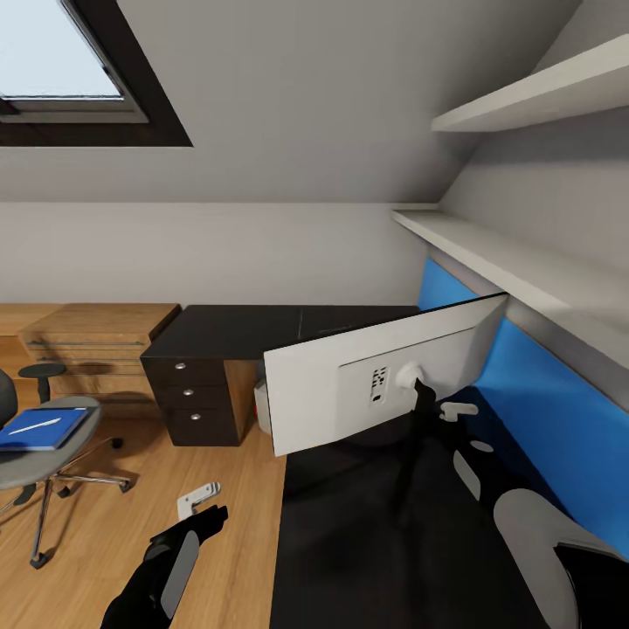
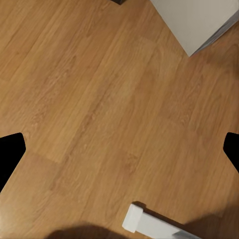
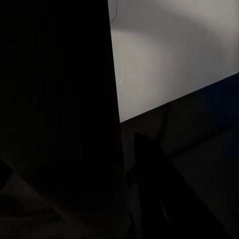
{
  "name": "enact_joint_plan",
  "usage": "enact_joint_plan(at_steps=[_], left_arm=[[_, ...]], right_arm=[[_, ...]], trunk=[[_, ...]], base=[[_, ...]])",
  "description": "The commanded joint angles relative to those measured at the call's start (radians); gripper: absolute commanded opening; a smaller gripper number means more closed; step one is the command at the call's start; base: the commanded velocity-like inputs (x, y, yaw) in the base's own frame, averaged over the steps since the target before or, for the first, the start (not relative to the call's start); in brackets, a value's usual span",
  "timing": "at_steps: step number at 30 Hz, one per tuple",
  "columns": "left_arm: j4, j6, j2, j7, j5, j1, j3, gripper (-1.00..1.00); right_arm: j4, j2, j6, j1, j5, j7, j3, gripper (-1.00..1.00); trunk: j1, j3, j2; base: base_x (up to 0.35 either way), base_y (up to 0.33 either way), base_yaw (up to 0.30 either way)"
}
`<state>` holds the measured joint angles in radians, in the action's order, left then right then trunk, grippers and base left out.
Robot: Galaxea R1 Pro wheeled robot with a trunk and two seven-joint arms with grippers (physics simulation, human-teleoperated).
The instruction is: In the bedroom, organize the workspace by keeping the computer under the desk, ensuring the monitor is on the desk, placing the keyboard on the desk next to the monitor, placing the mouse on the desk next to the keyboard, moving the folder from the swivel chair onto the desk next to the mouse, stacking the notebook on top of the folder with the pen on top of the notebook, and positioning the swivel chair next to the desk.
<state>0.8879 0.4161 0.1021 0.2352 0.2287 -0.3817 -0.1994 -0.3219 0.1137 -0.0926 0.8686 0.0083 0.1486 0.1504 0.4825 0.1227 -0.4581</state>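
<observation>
Monitor [image 1: 349,384] overhangs tabletop [image 1: 349,524] edge; right fingers unreadable; left fingers [image 1: 199,500] spread over open floor [image 1: 131,542].

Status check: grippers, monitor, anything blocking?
Left gripper open over the floor. Right gripper at monitor's neck, state unclear. Monitor tilted, back facing camera, above desk. Folder on swivel chair.
</observation>
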Motion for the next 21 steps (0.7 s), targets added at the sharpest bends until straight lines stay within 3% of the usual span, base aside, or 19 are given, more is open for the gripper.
enact_joint_plan(at_steps=[1, 8, 9, 21], left_arm=[[0.002, 0.004, 0.001, 0.006, 0.011, 0.000, -0.002, 1.00], [0.002, 0.004, 0.001, 0.006, 0.011, -0.001, -0.002, 1.00], [0.002, 0.004, 0.001, 0.006, 0.011, -0.001, -0.002, 1.00], [0.002, 0.004, 0.000, 0.006, 0.009, 0.000, -0.002, 1.00]], right_arm=[[0.001, 0.000, -0.002, 0.001, -0.002, 0.007, 0.011, -1.00], [0.001, 0.000, -0.001, 0.002, 0.002, 0.008, 0.011, -1.00], [0.001, 0.000, -0.001, 0.001, 0.002, 0.008, 0.011, 1.00], [0.001, 0.000, -0.001, 0.001, 0.002, 0.008, 0.011, 1.00]], trunk=[[0.001, 0.002, -0.002], [0.001, 0.002, -0.002], [0.001, 0.002, -0.002], [0.001, 0.002, -0.002]], base=[[0.000, 0.000, 0.000], [0.000, 0.000, 0.000], [0.000, 0.000, 0.000], [0.000, 0.000, 0.000]])
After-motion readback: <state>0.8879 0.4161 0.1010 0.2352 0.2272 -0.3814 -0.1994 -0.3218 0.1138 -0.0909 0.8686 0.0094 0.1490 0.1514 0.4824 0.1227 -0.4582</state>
